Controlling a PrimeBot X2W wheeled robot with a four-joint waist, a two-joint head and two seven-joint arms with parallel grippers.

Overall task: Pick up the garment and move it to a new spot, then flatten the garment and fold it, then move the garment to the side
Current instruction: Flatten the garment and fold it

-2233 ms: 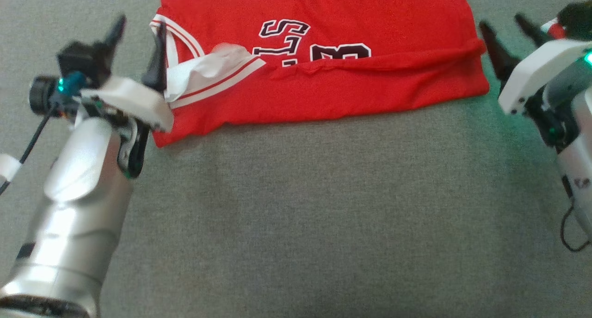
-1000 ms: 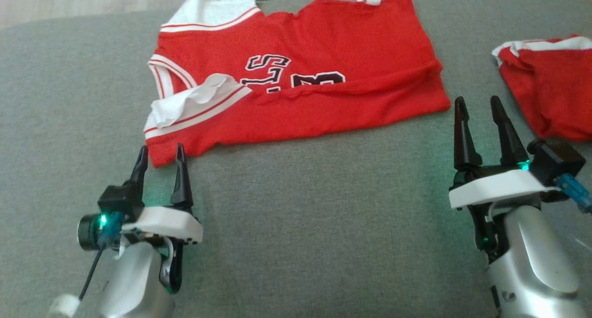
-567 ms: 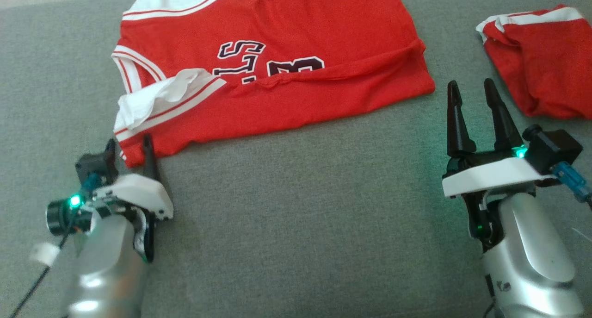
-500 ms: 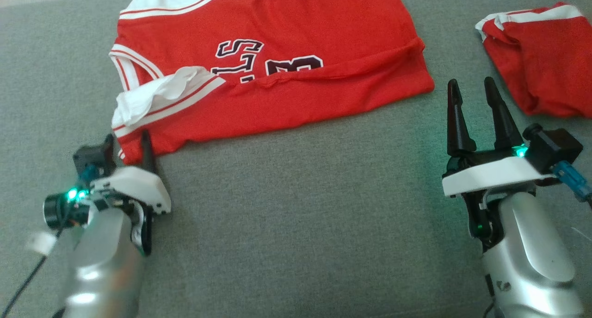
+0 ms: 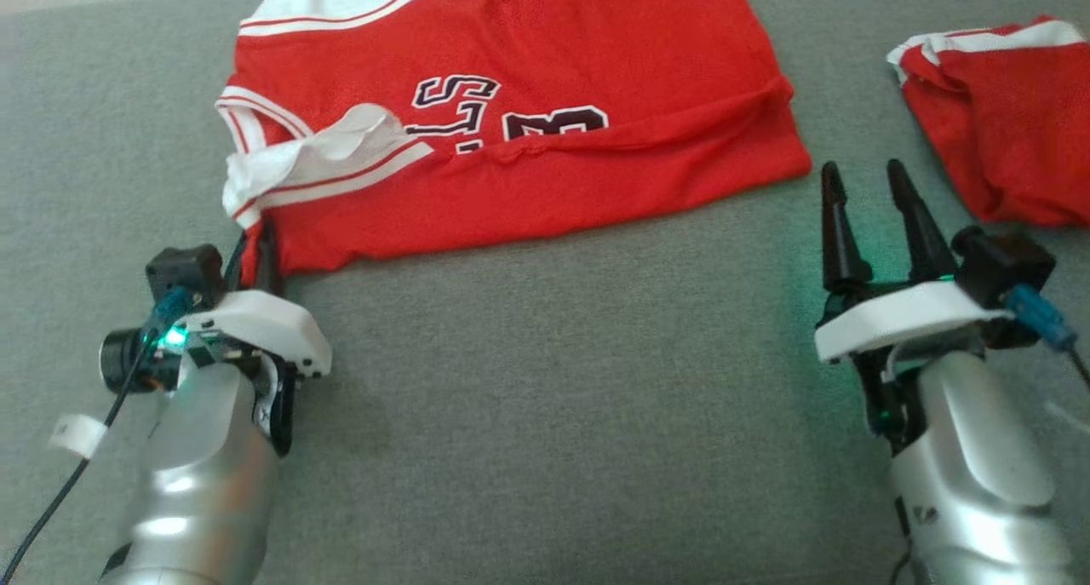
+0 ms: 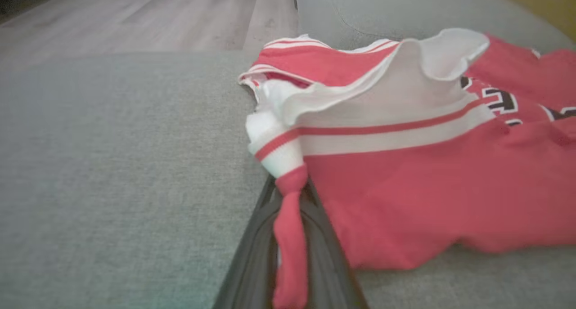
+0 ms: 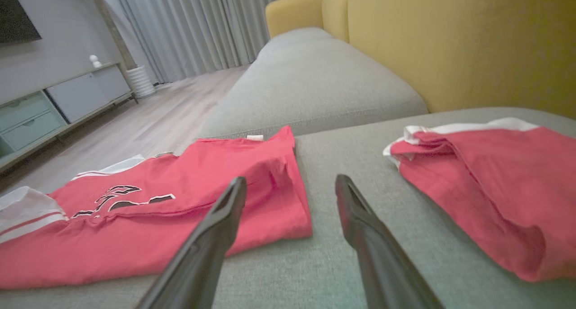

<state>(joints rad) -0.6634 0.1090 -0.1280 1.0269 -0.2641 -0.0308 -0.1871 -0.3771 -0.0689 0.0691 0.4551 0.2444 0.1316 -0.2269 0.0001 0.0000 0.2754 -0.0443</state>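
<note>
Where the left gripper (image 5: 253, 246) meets the cloth, its two dark fingers are pressed together on the near left corner of the red jersey (image 5: 553, 142). Left wrist view confirms this: a twisted strip of red fabric is pinched between the fingers of the left gripper (image 6: 290, 196) and runs down their length. From the head the fingertips are hard to separate, partly masked by the jersey's edge and the white wrist housing.

The right gripper (image 5: 862, 178) has its jaws spread wide and nothing between them. It is over bare grey cushion (image 5: 553, 398), near the jersey's right corner but apart from it. Right wrist view: same gap between the fingers of the right gripper (image 7: 290, 183).

The jersey lies spread on the cushion with its lower part folded up over itself. The black lettering (image 5: 511, 117) is half hidden under that fold and cannot be read in full. A white-trimmed flap (image 5: 324, 155) is rumpled at the jersey's left side. The jersey's top edge is cut off by the head view's frame.

A second red garment (image 5: 996, 134) lies bunched to the right, well apart from the jersey and cut off at the frame edge. A yellow backrest (image 7: 450, 43) stands behind the cushion. Wooden floor (image 6: 135, 16) lies beyond it, blurred.
</note>
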